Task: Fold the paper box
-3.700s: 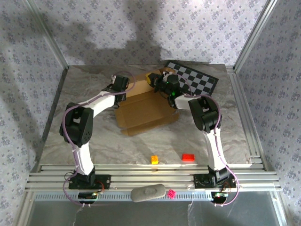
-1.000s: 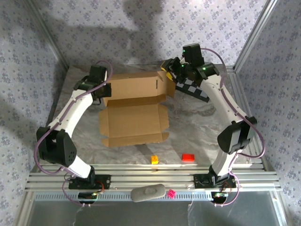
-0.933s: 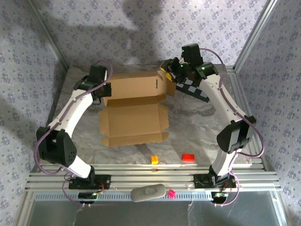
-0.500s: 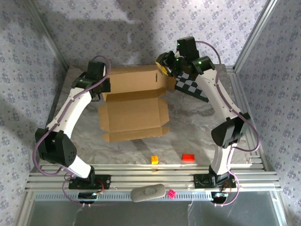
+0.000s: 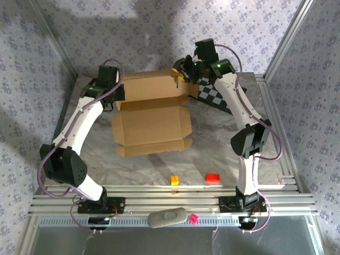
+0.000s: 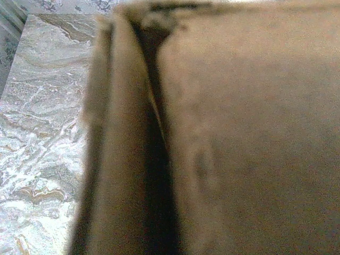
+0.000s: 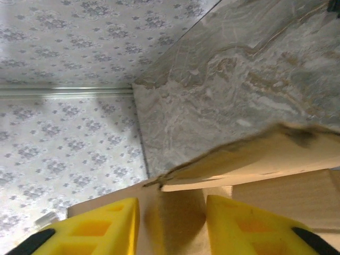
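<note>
Top external view first: the paper box [image 5: 151,127] is half opened out. Its flat base panel hangs out toward the arm bases, and its back panel stands up between the two grippers. The left gripper [image 5: 118,91] is at that panel's left end and the right gripper [image 5: 181,73] is at its right end.

Left one is closed right down, pinched onto the cardboard edge as far as I can see. From the left wrist cam you basically get a face full of blurry brown box [image 6: 249,133], with a dark fold line running down it. There's a strip of marbled table [image 6: 42,133] off to the left.

Right wrist cam is clearer. The yellow fingers [image 7: 101,228] stand apart with a bit of cardboard [image 7: 255,159] sitting between them. A ragged flap edge runs off to the right just past the tips, with the table [image 7: 239,79] beyond that. Can't tell if the fingers are actually pressing on the cardboard or just straddling it.

The checkered board [image 5: 215,96] lies just beside the right gripper, partly under that arm. A small yellow block [image 5: 174,180] and a red block [image 5: 212,177] sit well away from both grippers, near the front rail.
</note>
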